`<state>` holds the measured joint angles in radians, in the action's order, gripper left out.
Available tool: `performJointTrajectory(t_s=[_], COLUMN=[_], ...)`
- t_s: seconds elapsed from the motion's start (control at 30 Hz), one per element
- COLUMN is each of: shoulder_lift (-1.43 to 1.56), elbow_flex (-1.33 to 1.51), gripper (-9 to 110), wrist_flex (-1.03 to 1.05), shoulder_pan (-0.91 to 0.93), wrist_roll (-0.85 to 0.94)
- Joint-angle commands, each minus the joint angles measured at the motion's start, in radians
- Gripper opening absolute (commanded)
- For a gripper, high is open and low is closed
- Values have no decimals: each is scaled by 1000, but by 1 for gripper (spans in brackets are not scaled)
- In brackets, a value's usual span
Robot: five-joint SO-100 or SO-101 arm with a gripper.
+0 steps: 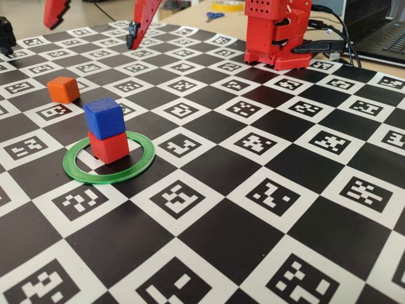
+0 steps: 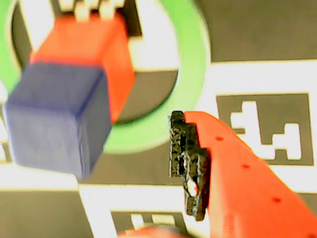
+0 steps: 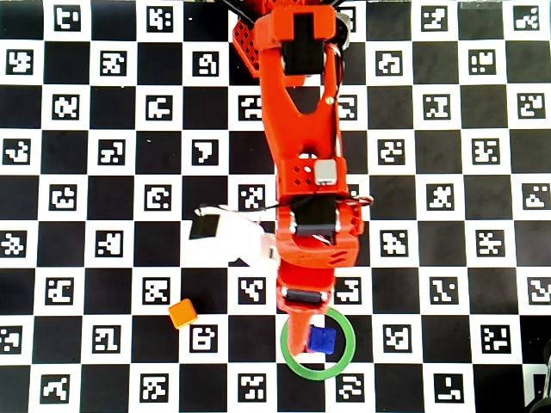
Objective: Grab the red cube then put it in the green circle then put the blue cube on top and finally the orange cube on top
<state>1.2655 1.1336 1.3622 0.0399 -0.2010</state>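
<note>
The blue cube (image 1: 104,118) is sitting on the red cube (image 1: 109,146) inside the green circle (image 1: 109,161); the hand (image 1: 95,25) is hanging spread and empty above, since the orange cube (image 1: 63,89) is waiting nearby on the checkered marker board.

The checkered marker board (image 1: 266,190) carries the green circle (image 1: 142,166), red cube (image 1: 109,147) and orange cube (image 1: 63,89).

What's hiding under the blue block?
The red cube sits under the blue cube, inside the green circle. The overhead view shows only the blue cube's top; the red one is covered there. The red cube's top face is hidden.
</note>
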Motion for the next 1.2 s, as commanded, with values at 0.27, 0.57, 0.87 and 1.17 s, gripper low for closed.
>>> performJointTrajectory(t_s=[0.27,0.57,0.87,1.17], shoulder_lift=[201,155,69,-71], elbow_flex=[9,-41,-87,-219], gripper=[47,47,47,47], wrist_flex=[-8,32,21,18], shoulder_pan=[121,199,253,252], wrist_roll=[-61,-130,-233,-285])
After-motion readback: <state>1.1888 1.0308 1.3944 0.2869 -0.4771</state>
